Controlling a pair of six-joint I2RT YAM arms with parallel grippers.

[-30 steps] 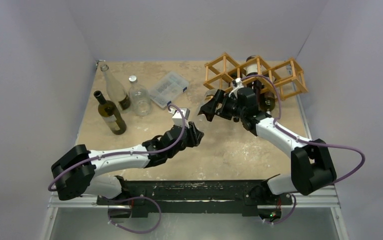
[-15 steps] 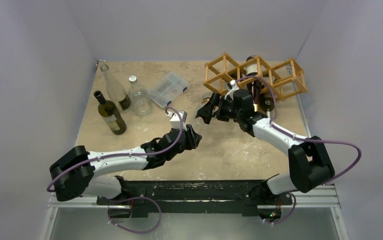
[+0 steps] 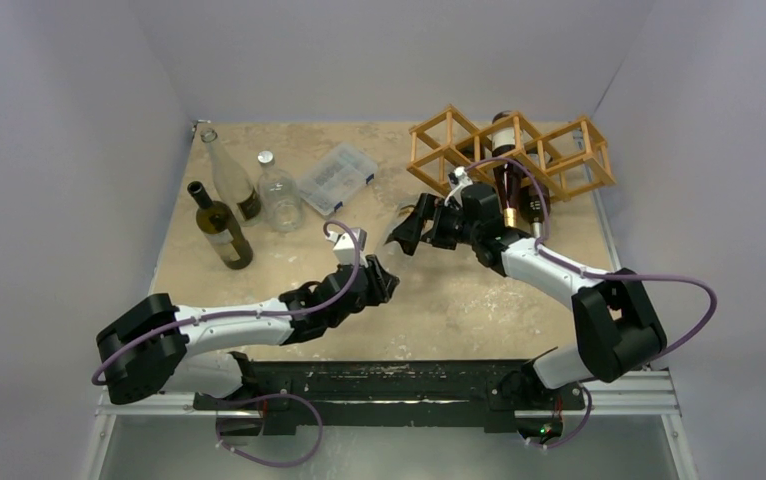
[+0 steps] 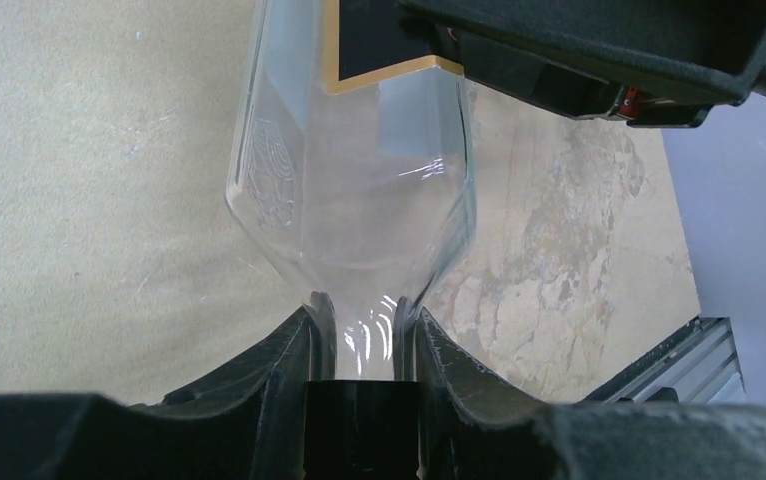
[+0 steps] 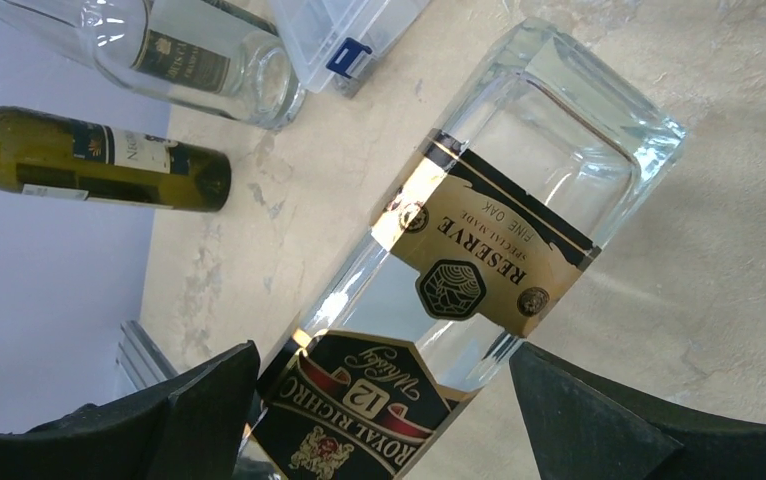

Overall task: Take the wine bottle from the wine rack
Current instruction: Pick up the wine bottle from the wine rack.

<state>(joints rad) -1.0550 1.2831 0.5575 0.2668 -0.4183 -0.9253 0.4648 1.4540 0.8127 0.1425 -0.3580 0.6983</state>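
Note:
The wine rack (image 3: 509,150), a light-brown wooden lattice, stands at the back right. A dark bottle (image 3: 506,180) lies in its middle cell, neck toward me. A clear square whisky bottle (image 4: 359,150) with a black-and-gold label (image 5: 399,400) hangs tilted over the table between the two arms, left of the rack. My left gripper (image 3: 383,278) (image 4: 364,335) is shut on its neck. My right gripper (image 3: 411,222) (image 5: 384,400) is open, its fingers (image 5: 199,400) spread wide on either side of the bottle's body with gaps showing.
A green wine bottle (image 3: 221,230) and two clear bottles (image 3: 231,178) (image 3: 279,192) stand at the back left. A clear plastic compartment box (image 3: 337,172) lies to the right of them. Grey walls close in on the left, back and right.
My right gripper has moved slightly nearer, uncovering more of the dark bottle in the rack. My left gripper has shifted slightly nearer with the clear bottle's neck.

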